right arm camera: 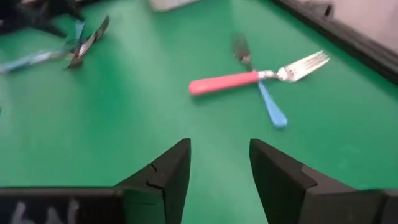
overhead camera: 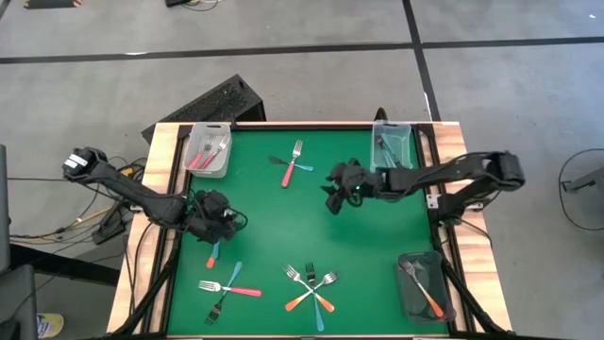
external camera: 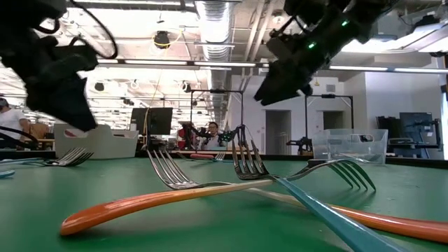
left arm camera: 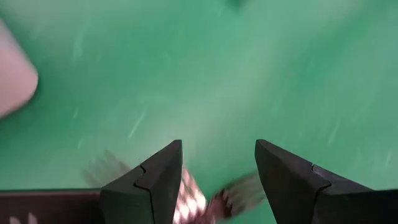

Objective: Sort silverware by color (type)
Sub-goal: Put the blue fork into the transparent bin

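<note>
1. The green worktop (overhead camera: 274,217) carries loose forks in crossed clusters, and three bins at its corners already hold some.
2. The right claw (overhead camera: 337,192), fingers apart and empty, hovers near the pink-and-blue fork pair (overhead camera: 294,165); picking looks under way, and it needs lowering onto one handle.
3. The left claw (overhead camera: 209,219), also apart, hangs above an orange-and-blue fork pair (overhead camera: 214,251).

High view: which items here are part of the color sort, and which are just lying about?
Part of the job:
- pink and blue forks crossed
- forks in the near-left group
- three crossed forks
- bin with pink forks
- bin with blue forks
- bin with an orange fork

Lying about:
- black case behind the table
- cables on the floor
</note>
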Action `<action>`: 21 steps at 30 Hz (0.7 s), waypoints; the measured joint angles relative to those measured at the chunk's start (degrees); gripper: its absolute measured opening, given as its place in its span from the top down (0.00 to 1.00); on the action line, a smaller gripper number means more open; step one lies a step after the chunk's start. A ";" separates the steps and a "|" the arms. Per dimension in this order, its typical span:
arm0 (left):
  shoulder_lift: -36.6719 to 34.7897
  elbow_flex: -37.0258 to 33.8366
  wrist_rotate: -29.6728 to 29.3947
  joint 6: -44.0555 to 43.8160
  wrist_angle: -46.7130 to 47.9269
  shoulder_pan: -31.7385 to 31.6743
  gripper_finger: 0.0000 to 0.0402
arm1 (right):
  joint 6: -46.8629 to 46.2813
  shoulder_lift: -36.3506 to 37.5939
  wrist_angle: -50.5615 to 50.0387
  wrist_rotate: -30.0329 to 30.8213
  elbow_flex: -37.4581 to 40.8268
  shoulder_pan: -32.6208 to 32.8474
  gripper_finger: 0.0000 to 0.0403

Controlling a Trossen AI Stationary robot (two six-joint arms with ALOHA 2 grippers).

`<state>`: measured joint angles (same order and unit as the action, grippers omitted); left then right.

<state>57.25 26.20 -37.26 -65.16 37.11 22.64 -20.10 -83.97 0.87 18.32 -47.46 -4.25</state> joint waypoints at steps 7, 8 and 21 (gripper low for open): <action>0.00 0.00 -0.26 11.82 -12.26 -4.01 0.53 | 0.89 -11.33 1.63 -3.84 -6.44 -6.41 0.62; 0.00 0.00 -0.03 13.06 -13.50 -4.19 0.53 | 1.53 -12.71 0.07 -5.47 -8.12 -7.75 0.63; 0.00 0.00 -3.51 17.80 -15.08 -6.25 0.53 | 12.12 -33.58 -32.80 -14.13 -42.51 -15.43 0.66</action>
<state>57.25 26.20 -40.77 -47.36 22.04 16.40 -7.98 -117.55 -31.93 4.19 -89.97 -19.68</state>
